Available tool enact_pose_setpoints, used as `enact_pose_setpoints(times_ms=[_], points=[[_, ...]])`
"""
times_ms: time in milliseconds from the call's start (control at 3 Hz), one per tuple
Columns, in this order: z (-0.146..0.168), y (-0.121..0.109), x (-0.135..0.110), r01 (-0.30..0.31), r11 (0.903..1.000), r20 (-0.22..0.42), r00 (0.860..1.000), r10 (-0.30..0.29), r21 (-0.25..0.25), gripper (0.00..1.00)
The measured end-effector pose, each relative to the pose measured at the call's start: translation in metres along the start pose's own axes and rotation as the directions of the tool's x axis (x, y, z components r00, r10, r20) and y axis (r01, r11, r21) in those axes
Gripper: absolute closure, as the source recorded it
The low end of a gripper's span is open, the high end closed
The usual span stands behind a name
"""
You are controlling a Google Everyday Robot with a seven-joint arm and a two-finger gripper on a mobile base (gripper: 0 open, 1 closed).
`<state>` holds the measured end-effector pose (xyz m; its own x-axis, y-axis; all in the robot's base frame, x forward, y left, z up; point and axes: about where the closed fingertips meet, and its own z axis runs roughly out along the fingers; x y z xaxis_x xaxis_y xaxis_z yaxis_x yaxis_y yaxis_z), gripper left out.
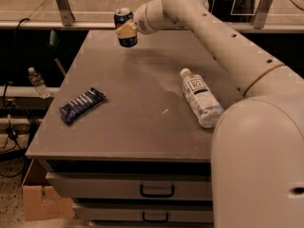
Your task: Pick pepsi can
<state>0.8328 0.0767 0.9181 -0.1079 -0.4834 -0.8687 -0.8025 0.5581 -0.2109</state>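
The pepsi can (124, 23) is dark blue with a silver top. It sits upright at the far left of the grey table (137, 127), raised a little above the surface. My gripper (126, 31) is shut on it, with a tan finger (125, 31) across its front. The white arm reaches in from the right, over the table.
A flat blue striped snack packet (81, 105) lies at the table's left. A clear white-labelled bottle (200, 97) lies on its side at the right. A small bottle (36, 81) stands on a ledge left of the table. Drawers (156, 189) and a cardboard box (42, 198) are below.
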Motion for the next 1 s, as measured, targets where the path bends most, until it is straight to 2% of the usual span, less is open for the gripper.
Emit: enact_pose_setpoints(times_ms=[333,667,1000], points=[[-0.045,0.009,-0.028,0.016,0.9998,0.011,1.000,-0.016,0.009,1.00],[-0.051,0.010,-0.036,0.025,0.9996,0.019,1.000,-0.025,0.014,1.00],[-0.048,0.026,-0.039,0.005,0.9990,0.048,0.999,-0.003,-0.044,1.00]])
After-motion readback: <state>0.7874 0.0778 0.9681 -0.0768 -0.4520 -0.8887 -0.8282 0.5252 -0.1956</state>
